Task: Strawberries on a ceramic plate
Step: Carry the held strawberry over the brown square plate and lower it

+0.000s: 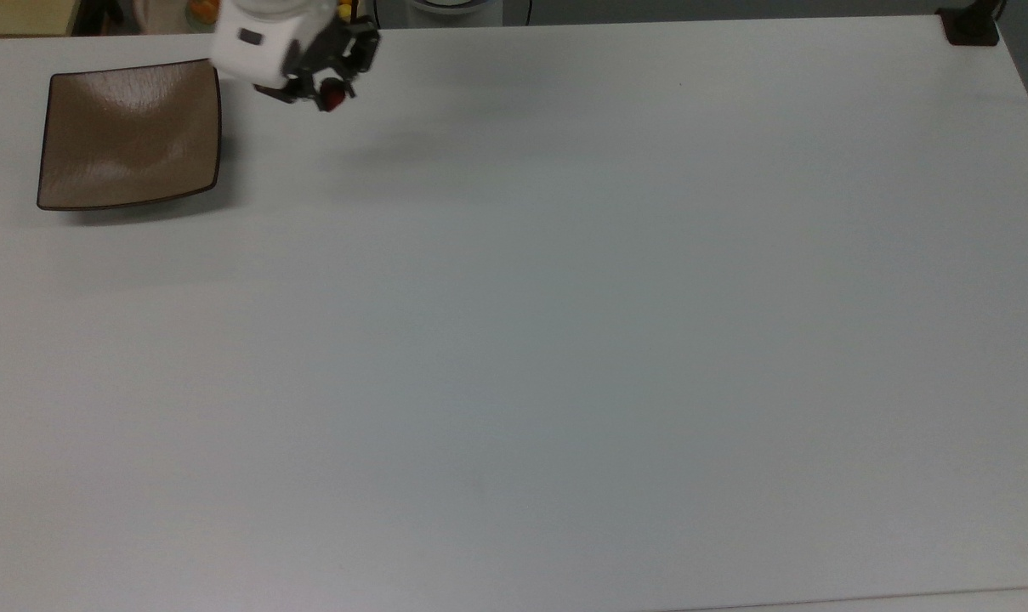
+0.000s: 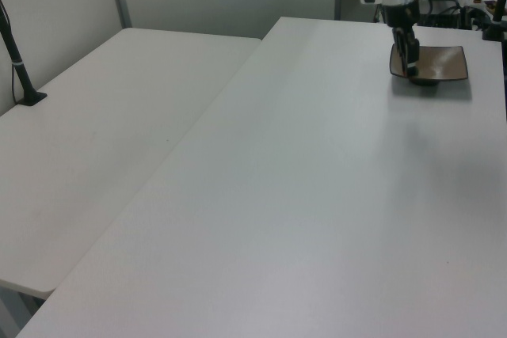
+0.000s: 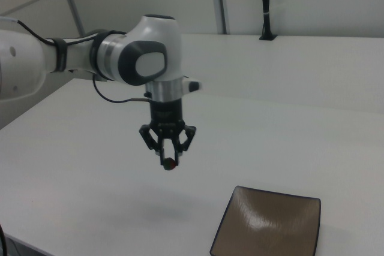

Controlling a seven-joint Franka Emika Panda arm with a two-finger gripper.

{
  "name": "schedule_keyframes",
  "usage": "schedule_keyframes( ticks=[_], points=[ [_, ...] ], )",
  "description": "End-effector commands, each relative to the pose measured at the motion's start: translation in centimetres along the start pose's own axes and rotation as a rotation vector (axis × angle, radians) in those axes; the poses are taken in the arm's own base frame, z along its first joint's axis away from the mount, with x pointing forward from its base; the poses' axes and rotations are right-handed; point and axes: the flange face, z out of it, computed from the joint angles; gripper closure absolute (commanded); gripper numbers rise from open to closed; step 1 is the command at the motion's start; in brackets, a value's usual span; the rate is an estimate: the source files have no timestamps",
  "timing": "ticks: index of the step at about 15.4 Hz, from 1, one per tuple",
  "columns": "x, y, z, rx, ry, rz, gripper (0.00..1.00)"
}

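My gripper hangs in the air, shut on a tiny dark red strawberry, just to the right of the ceramic plate in the top view. The right view shows the gripper pointing down with the strawberry pinched at its fingertips, above the table and up-left of the tan-brown square plate. In the left view my gripper overlaps the left side of the plate. The plate holds nothing.
The white table stretches wide to the top view's right and bottom. A second white table stands beside it in the left view. A black post base sits at the top view's far right corner.
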Motion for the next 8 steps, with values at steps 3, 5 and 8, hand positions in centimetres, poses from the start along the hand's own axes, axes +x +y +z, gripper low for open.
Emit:
schedule_keyframes(
  ticks=[3,5,8],
  points=[
    [-3.8,6.1,-0.9,-0.035,0.103,0.059,0.84],
    [-5.0,7.9,-0.5,-0.052,0.121,0.089,0.84],
    [-5.9,9.6,0.4,-0.078,0.145,0.110,0.84]
  ],
)
